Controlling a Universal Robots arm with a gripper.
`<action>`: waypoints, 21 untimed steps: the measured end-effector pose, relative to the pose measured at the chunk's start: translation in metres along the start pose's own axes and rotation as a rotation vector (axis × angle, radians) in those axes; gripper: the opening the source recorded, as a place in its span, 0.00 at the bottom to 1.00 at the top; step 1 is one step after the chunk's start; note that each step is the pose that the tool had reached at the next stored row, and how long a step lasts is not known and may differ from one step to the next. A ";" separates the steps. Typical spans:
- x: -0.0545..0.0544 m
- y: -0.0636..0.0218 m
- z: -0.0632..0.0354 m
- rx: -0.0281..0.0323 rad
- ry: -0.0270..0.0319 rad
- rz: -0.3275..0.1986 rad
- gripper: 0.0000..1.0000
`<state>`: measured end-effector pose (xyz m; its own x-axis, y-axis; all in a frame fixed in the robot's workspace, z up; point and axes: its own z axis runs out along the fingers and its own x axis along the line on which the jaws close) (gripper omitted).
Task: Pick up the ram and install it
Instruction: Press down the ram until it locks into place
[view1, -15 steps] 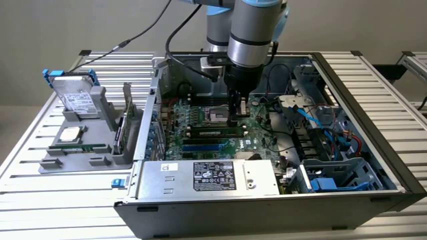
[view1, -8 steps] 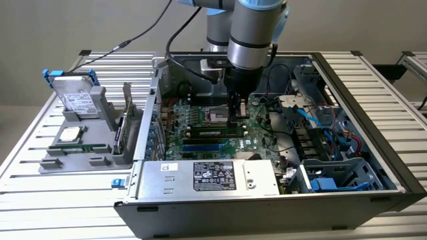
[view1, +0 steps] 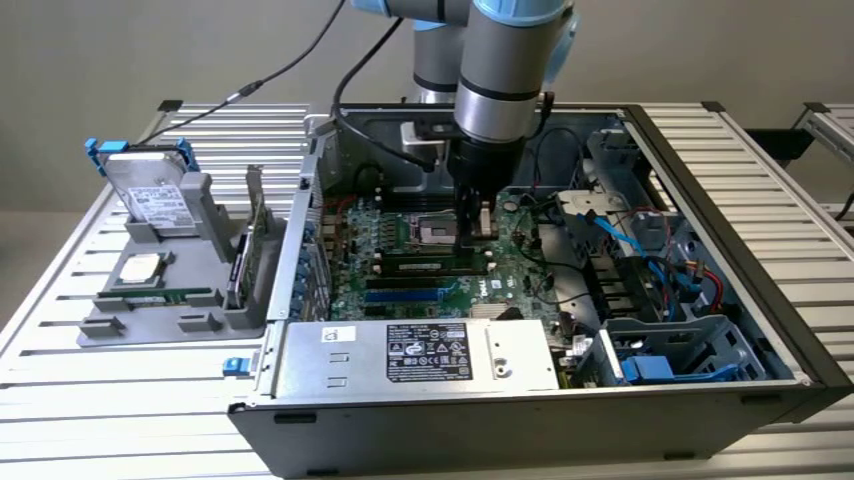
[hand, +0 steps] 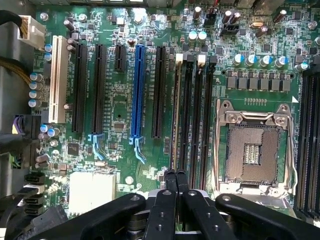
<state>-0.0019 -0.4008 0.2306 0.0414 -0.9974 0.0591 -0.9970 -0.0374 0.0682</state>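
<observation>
Exterior view, from its left: a hard drive (view1: 150, 195) and a processor chip (view1: 140, 268) sit in a gray holder on the slatted surface (view1: 80, 400). Inside the open computer case, the claw (view1: 469, 235) is clenched, its tips on the ram (view1: 414, 266), which stands edge-up in a memory slot beside the empty processor socket (hand: 252, 150). The stick looks light, stiff, thin and fragile. It is best taken by its long edges, clear of the chips and contacts.
</observation>
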 end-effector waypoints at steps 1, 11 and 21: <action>0.000 0.0000 0.0007 -0.0001 0.0001 0.000 0.10; 0.000 -0.0003 0.0038 -0.0001 0.0003 0.000 0.10; 0.000 0.0012 0.0029 0.0001 -0.0015 0.000 0.10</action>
<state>-0.0033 -0.4007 0.2278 0.0413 -0.9975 0.0576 -0.9970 -0.0373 0.0681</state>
